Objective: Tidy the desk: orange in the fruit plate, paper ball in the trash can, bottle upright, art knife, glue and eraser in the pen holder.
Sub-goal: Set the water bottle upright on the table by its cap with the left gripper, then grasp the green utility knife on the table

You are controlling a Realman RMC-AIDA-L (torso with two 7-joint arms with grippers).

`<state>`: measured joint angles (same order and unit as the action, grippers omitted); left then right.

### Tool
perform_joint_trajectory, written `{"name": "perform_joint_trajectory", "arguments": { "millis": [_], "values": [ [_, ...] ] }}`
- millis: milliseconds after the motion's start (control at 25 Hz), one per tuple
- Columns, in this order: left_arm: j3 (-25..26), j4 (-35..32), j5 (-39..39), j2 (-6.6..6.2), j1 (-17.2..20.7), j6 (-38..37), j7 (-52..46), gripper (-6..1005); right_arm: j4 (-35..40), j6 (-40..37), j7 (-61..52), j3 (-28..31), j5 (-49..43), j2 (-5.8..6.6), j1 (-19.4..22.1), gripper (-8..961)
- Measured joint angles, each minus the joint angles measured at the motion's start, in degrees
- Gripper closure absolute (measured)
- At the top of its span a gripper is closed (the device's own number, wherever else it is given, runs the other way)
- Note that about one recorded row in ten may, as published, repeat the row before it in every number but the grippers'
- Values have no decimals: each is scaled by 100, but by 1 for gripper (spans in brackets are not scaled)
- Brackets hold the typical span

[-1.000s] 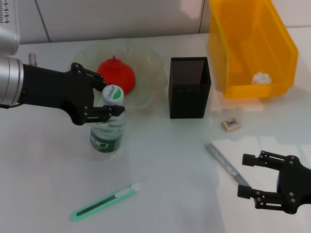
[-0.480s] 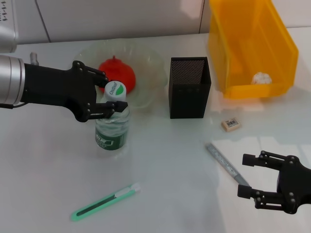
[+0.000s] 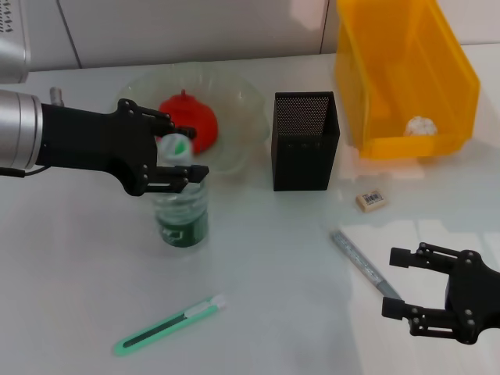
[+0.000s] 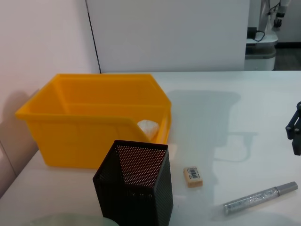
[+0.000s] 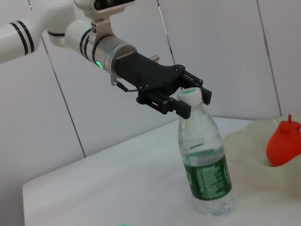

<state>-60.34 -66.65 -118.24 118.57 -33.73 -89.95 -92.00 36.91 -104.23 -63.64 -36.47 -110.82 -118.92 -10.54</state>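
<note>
The clear water bottle (image 3: 181,207) with a green label stands upright on the table, and my left gripper (image 3: 187,151) is opening around its neck just under the white cap. The right wrist view shows the same gripper at the bottle (image 5: 203,160). The orange (image 3: 187,117), reddish with a small stem, lies in the glass fruit plate (image 3: 242,101). A paper ball (image 3: 420,125) rests in the yellow trash can (image 3: 391,144). The green art knife (image 3: 168,325), silver glue stick (image 3: 363,263) and eraser (image 3: 371,200) lie on the table around the black mesh pen holder (image 3: 305,141). My right gripper (image 3: 406,283) hangs open at the front right.
The fruit plate sits directly behind the bottle and close to it. The pen holder (image 4: 134,188) stands between the plate and the trash can (image 4: 94,117). The glue stick lies just left of my right gripper. A wall runs along the back of the table.
My left gripper has tipped the bottle from a lean to upright and carried it slightly right. The right arm has not moved.
</note>
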Motion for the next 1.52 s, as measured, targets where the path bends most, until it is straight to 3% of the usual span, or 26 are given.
{"name": "perform_joint_trajectory", "arguments": {
  "millis": [360, 600, 680, 1200, 1520],
  "values": [
    [64, -114, 219, -3, 36, -12, -7, 399, 0, -1, 0, 30, 0, 1, 5, 172],
    [263, -949, 435, -18, 231, -220, -156, 209, 131, -24, 1, 54, 0, -3, 44, 173],
    [193, -1248, 463, -1, 309, -272, -343, 202, 175, -38, 1, 57, 0, -5, 48, 173],
    [-1525, -2915, 748, -12, 1330, -438, -2058, 206, 365, -17, 46, 62, 0, 24, 141, 173],
    [-2253, -2835, 73, 11, 1472, -240, -3364, 216, 643, -12, 75, 62, -106, -5, 241, 173]
  ]
}}
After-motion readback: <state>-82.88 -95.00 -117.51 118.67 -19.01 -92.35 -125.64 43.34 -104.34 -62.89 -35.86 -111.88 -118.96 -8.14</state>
